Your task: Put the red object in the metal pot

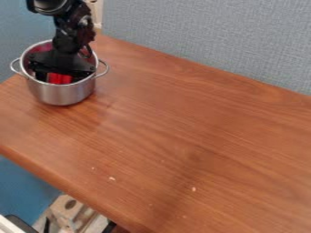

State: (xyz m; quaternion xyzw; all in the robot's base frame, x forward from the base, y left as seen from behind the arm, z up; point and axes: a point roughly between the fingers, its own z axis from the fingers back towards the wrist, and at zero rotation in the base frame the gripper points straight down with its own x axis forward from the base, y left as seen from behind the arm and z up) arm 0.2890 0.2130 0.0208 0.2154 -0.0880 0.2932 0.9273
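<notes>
The metal pot [64,93] stands at the far left corner of the wooden table. The red object [55,79] lies inside it, and only patches of red show past the black fingers. My gripper [61,65] reaches down from the upper left into the pot's mouth. Its jaws are spread wide, open, on either side of the red object. I cannot tell whether the fingers touch the red object.
The brown wooden table [183,136] stretches right and forward from the pot. A blue-grey wall stands behind it. Below the table's front edge, some light-coloured clutter [73,218] sits on the floor.
</notes>
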